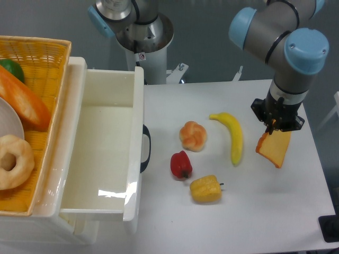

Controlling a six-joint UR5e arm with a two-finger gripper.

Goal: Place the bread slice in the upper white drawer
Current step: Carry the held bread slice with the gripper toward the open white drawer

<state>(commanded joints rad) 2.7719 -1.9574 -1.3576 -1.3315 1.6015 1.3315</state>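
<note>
Your upper white drawer [100, 153] sits pulled open at left, dark handle facing the table. At far right your gripper [276, 126] is clamped on the bread slice [274, 148], which hangs tilted, long axis slanting down-left, just right of the banana [233, 136].

The arm reaches down, its end effector [275, 127] clamped shut, pointing downward.

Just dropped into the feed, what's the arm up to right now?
The pincer is shut on the bread slice, holding it tilted at the table's right side, near the banana. The upper white drawer is pulled open on the left with nothing visible inside, so the slice has yet to be carried across and dropped in.
</note>
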